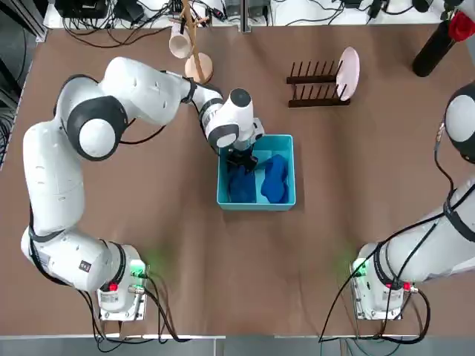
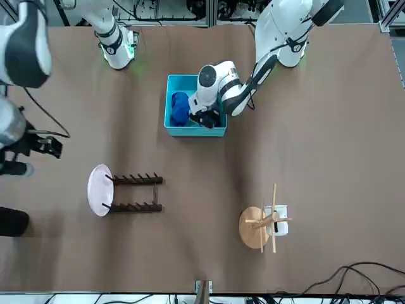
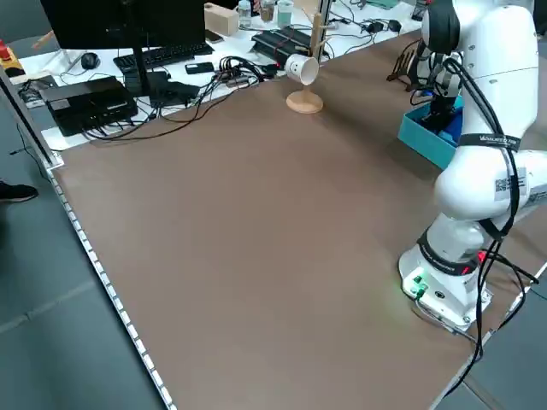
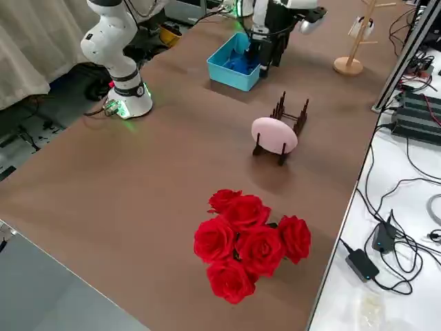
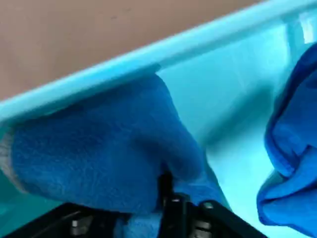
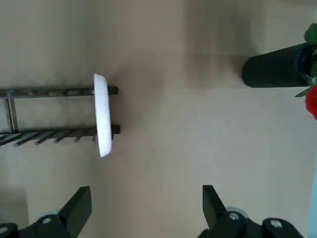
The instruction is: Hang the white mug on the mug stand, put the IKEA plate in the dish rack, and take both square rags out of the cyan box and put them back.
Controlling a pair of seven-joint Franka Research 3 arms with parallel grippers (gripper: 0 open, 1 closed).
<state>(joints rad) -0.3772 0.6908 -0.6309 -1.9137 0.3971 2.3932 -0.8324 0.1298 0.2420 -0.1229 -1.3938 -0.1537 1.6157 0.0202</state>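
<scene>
Progress check: white mug (image 1: 179, 42) hangs on a peg of the mug stand (image 1: 197, 65); IKEA plate (image 1: 348, 73) stands on edge at the end of the dish rack (image 1: 318, 83). Both count as done, in my judgement. Rags remain: the two square rags (image 1: 274, 179) lie inside the cyan box (image 1: 285, 203), neither taken out yet. My left pincer (image 1: 242, 159) is down in the box, fingers nearly together on the rag (image 5: 99, 158) by the wall; wrist view shows blue cloth bunched between them. My right pincer (image 6: 143, 208) is apart, empty, above bare bench (image 1: 223, 267) near the rack. Writing: none legible; a small label on my left arm (image 3: 508, 182) is too small to read.
</scene>
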